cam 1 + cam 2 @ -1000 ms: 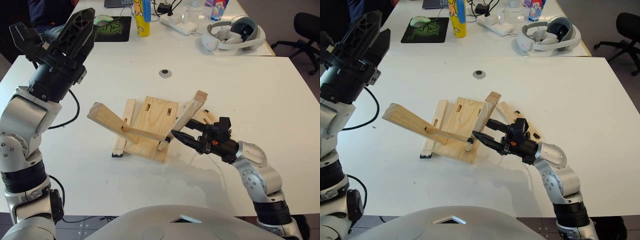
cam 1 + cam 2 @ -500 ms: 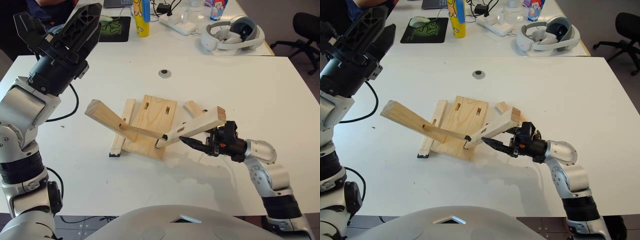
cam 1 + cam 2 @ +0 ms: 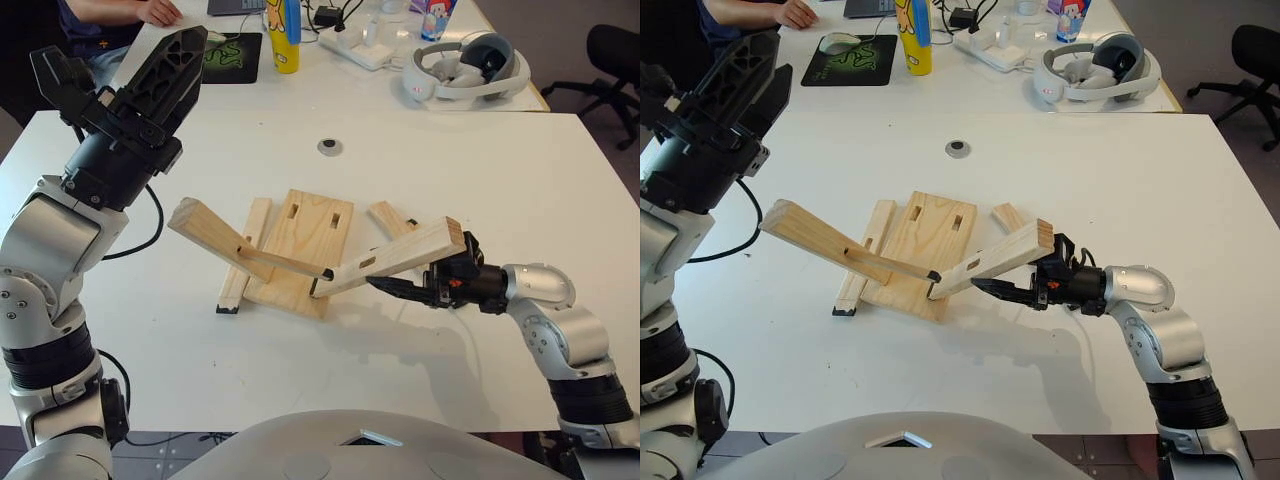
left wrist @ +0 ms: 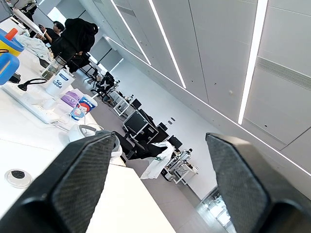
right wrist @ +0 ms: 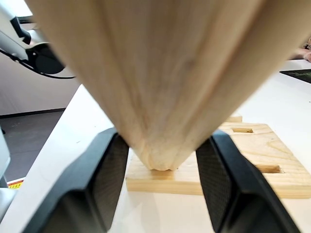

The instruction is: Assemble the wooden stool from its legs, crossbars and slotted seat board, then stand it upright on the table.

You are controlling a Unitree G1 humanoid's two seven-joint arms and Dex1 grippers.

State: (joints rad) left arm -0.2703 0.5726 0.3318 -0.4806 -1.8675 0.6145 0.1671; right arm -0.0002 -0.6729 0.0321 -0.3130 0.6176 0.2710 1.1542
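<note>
At four o'clock the right end effector [image 3: 385,287] clamps a leg [image 3: 400,255]; at ten, the left end effector [image 3: 118,58] hangs wide-spread over the white counter [image 3: 470,170].

Our left arm is raised over the desk's far left corner with the elbow bent. Its end effector [image 3: 118,47] points up and away, the two fingers spread wide. Our right arm reaches low over the desk's near right part, forearm level, its end effector [image 3: 385,286] pointing left, fingers closed against a wooden leg [image 3: 390,258].
</note>
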